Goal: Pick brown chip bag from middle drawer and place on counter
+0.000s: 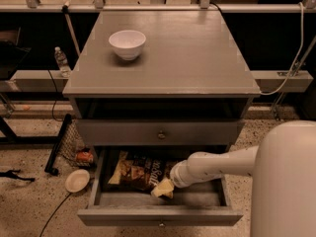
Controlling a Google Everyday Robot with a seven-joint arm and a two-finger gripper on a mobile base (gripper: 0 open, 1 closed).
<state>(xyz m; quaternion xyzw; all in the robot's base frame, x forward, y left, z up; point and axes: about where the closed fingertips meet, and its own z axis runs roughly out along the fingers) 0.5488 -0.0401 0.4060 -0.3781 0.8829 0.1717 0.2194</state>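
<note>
Your pincer (163, 187) is down inside the middle drawer (159, 217), which stands pulled out below the bench's (197, 58) front edge. The pincer is at the near right end of the brown chip bag (137, 169), right up against it. You cannot tell from this view whether it is apart, together or clamped on the bag, as its pale tip blends with the bag's pale end.

The white arm (219, 165) reaches in from the right, crossing over the drawer's right wall, and the robot's rounded body (286, 181) fills the lower right of the view.

The bag lies flat on the drawer's dark floor, in the left and middle part, angled slightly, with its far end tucked under the closed drawer front (123, 132) above (the one with the small knob (161, 135)).

On the bench top, a white bowl (127, 43) stands upright towards the far left corner.

Off the bench's left edge you have a water bottle (60, 60) on the grey rail, and on the floor a small orange-red packet (85, 157) and a pale round dish (77, 180).
</note>
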